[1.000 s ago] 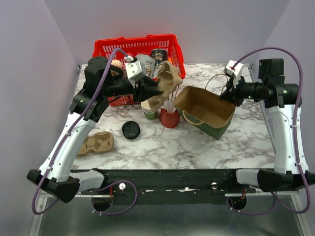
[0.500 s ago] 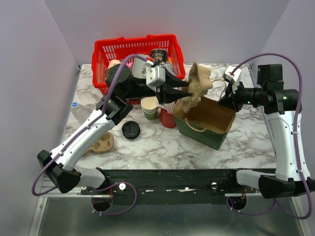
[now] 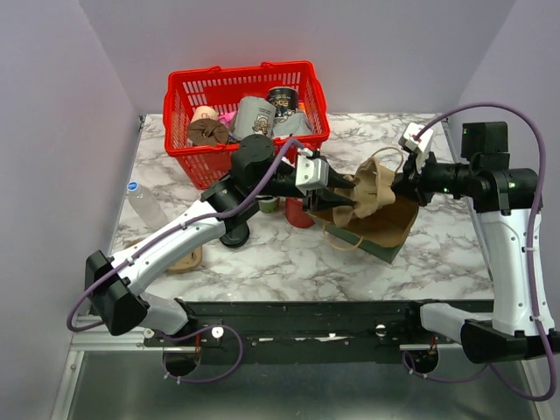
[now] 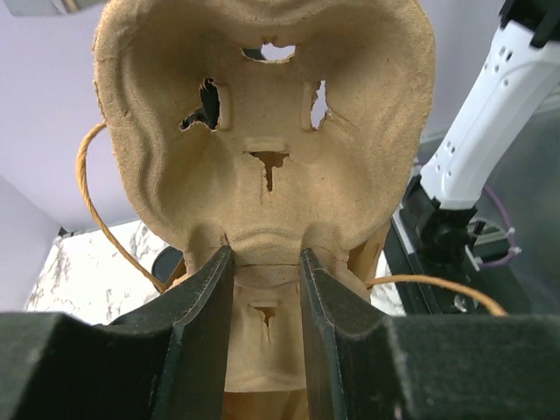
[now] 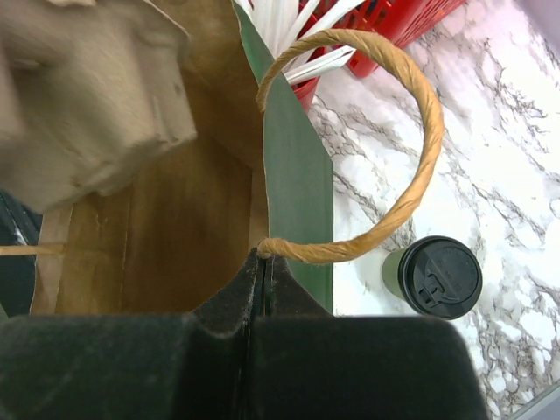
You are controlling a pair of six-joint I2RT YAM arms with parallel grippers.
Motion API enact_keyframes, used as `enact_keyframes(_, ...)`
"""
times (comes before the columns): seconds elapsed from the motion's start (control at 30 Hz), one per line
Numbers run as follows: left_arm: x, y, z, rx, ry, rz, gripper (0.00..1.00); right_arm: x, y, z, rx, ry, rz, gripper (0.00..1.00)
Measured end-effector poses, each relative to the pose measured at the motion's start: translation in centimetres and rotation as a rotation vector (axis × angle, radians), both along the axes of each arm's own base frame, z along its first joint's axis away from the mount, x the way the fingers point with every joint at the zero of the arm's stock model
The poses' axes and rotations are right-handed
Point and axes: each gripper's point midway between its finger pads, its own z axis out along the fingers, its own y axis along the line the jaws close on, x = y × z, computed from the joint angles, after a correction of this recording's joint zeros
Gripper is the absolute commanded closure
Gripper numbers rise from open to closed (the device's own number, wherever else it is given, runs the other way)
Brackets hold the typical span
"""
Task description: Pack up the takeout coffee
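Observation:
The takeout coffee [image 5: 435, 276], a small olive-green cup with a black lid, stands on the marble beyond the bag in the right wrist view; in the top view my right arm hides it. My left gripper [image 3: 350, 198] [image 4: 265, 254] is shut on a brown pulp cup carrier [image 3: 372, 188] [image 4: 262, 131], held on edge at the mouth of the green paper bag [image 3: 378, 226]. My right gripper [image 3: 405, 185] [image 5: 265, 258] is shut on the bag's rim [image 5: 293, 175] where the twine handle [image 5: 411, 175] joins it. The carrier's corner [image 5: 79, 96] hangs over the brown inside of the bag.
A red basket [image 3: 241, 83] with cups and packets stands at the back. A red cup of white sticks [image 3: 298, 214] and a lidless green cup [image 3: 268, 205] sit just left of the bag. A second carrier [image 3: 182, 259] and a clear bottle [image 3: 144, 203] lie far left.
My left arm has swung right with the carrier, from beside the basket to the bag's mouth. The bag has shifted slightly in my right gripper's hold.

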Motion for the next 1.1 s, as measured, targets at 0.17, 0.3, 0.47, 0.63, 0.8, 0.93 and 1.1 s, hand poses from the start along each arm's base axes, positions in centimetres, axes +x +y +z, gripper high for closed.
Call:
enact_keyframes(0.17, 0.2, -0.9, -1.1, 0.050, -0.066, -0.013, 1.00, -1.0, 0.1, 0.0, 0.004, 0.014, 0.009, 0.99)
enact_keyframes(0.3, 0.6, -1.4, -1.3, 0.097, -0.130, -0.025, 1.00, -1.7, 0.2, -0.1, 0.006, 0.022, 0.018, 0.99)
enact_keyframes(0.47, 0.3, -1.4, -2.9, 0.192, -0.216, -0.060, 1.00, -2.4, 0.1, -0.2, 0.009, 0.032, 0.013, 0.99)
enact_keyframes(0.63, -1.1, -0.7, -6.5, 0.322, -0.272, -0.115, 1.00, -3.2, 0.1, -0.9, 0.017, 0.057, 0.002, 1.00)
enact_keyframes(0.8, -1.4, -1.0, -9.0, 0.422, -0.308, -0.144, 1.00, -3.3, 0.2, -1.0, 0.023, 0.066, -0.003, 0.99)
enact_keyframes(0.93, -1.4, -1.6, -10.6, 0.490, -0.357, -0.154, 1.00, -3.4, 0.3, -1.0, 0.025, 0.069, 0.003, 0.99)
enact_keyframes(1.1, -1.5, -2.3, -11.8, 0.553, -0.399, -0.153, 1.00, -3.9, 0.7, -1.2, 0.022, 0.074, 0.024, 0.99)
